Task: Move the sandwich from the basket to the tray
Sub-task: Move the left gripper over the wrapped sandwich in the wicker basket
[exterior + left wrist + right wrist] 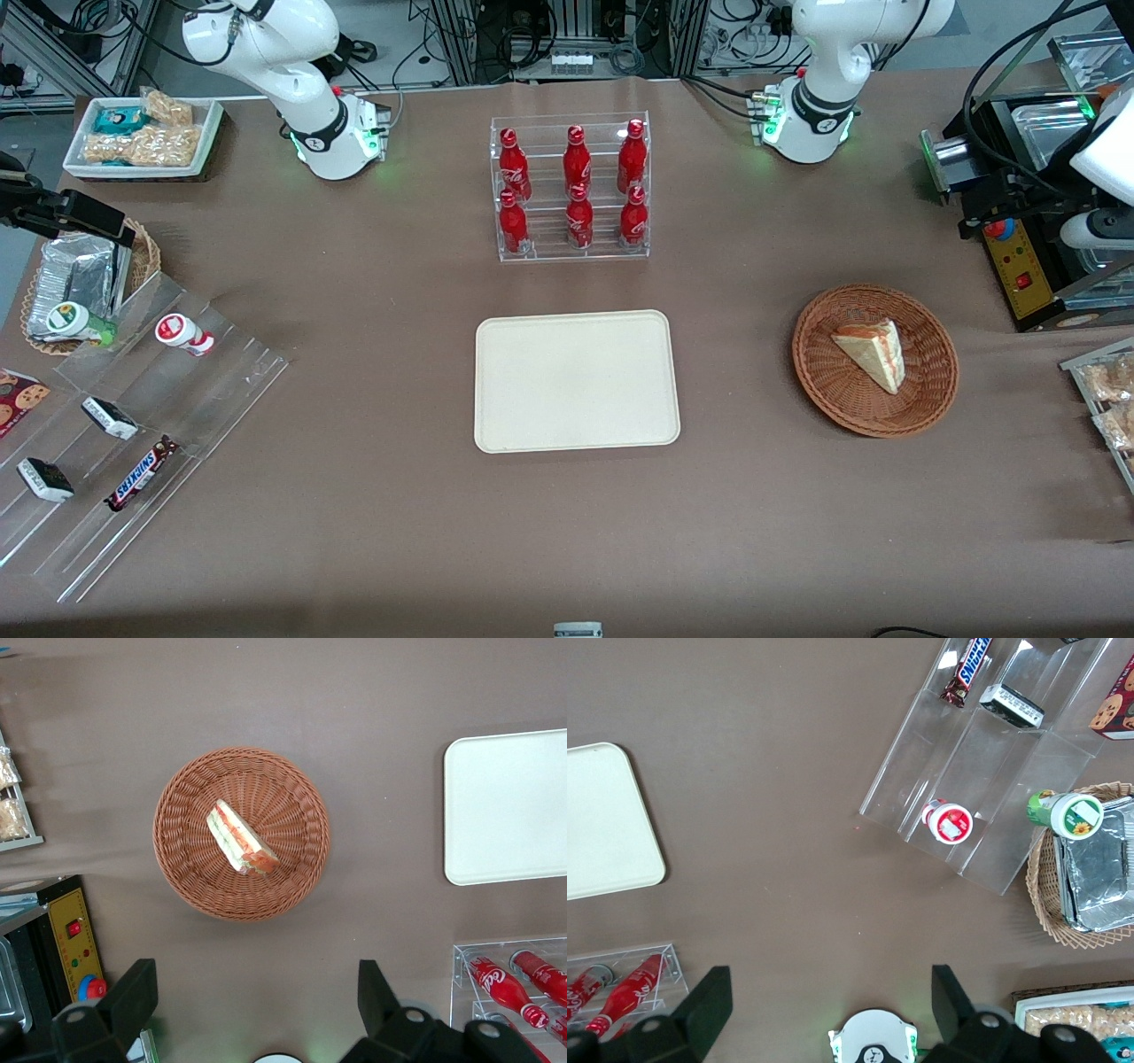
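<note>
One sandwich [873, 353] lies in the basket [824, 372], a little off its centre, and the tray [576, 381] stands well apart from the basket, bare. Our gripper [252, 1010] hangs high up beside the basket with its fingers spread wide and nothing between them. We judge the sandwich light and soft, so we should pinch gently across its flat bread faces, not the filling edge.

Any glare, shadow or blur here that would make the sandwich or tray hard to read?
Front view: even light, sandwich in the basket and the tray sharp, glints only on the clear bottle rack. Left wrist view: sandwich crisp with filling layers readable, tray slightly washed out; the open gripper shows dark, high above the table next to the basket.
</note>
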{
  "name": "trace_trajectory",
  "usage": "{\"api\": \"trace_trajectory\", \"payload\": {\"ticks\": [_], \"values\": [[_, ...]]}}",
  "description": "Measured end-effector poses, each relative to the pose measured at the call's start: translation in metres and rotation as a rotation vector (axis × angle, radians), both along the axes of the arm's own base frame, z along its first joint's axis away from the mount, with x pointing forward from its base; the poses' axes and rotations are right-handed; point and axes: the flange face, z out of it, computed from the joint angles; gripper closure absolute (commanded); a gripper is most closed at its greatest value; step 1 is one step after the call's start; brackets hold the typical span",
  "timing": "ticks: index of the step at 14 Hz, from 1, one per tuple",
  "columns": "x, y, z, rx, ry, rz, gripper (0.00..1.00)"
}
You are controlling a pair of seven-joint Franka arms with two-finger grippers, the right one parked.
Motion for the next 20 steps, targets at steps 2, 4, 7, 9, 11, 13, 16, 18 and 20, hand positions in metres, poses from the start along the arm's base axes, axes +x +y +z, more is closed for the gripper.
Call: {"api": "trace_trajectory", "payload": {"ticks": [2, 4, 7, 9, 11, 13, 16, 18, 20], "values": [[0.0, 0.0, 0.0, 0.0, 0.0, 0.0, 0.0], [0.0, 0.0, 0.0, 0.0, 0.0, 0.0, 0.0], [0.0, 0.0, 0.0, 0.0, 0.001, -0.001, 0.0], [0.0, 0.0, -0.001, 0.0, 0.003, -0.001, 0.0], [-0.001, 0.0, -0.005, 0.0, 0.022, -0.003, 0.0], [-0.002, 0.0, -0.019, 0.002, 0.065, -0.013, 0.0], [0.003, -0.001, -0.067, 0.004, 0.143, -0.022, 0.0], [0.014, -0.001, -0.107, 0.004, 0.141, -0.022, 0.0], [0.019, -0.001, -0.154, 0.005, 0.128, -0.019, 0.0]]}}
